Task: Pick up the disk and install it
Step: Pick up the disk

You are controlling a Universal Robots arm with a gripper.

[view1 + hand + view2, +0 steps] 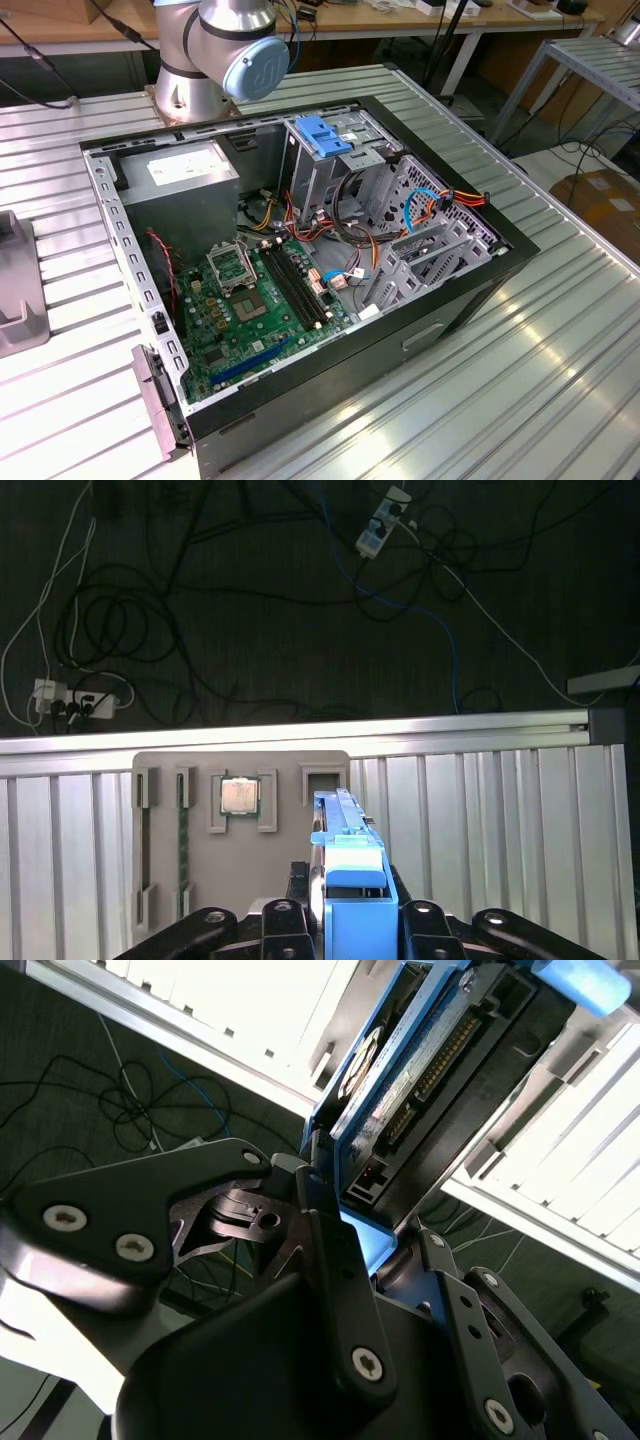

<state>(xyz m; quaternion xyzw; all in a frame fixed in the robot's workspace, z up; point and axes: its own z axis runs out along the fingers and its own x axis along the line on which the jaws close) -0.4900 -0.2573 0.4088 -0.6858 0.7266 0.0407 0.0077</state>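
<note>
Flat grey-metal disk (400,1090) with bright blue plastic rails, edge-on, pinched between black metal tool (340,1225) fingers, above ribbed silver bench (480,820).

The arm (215,40) is showing thick, rounded joints of silver-grey metal. A light blue round cap (258,62) with a pale marking is closing 1 joint end. The cylindrical base (182,98) is widening into a silver flange.

In the second wrist view the gripper (350,1222) is appearing matte black, with flat linkage plates (120,1210) with rounded corners overlapping each other. Silver screws (62,1218) with recessed heads are dotting these plates, 2 of them sitting on the nearest plate.

In the first wrist view 4 black rounded knuckles (210,917) are lining up in a row.
</note>
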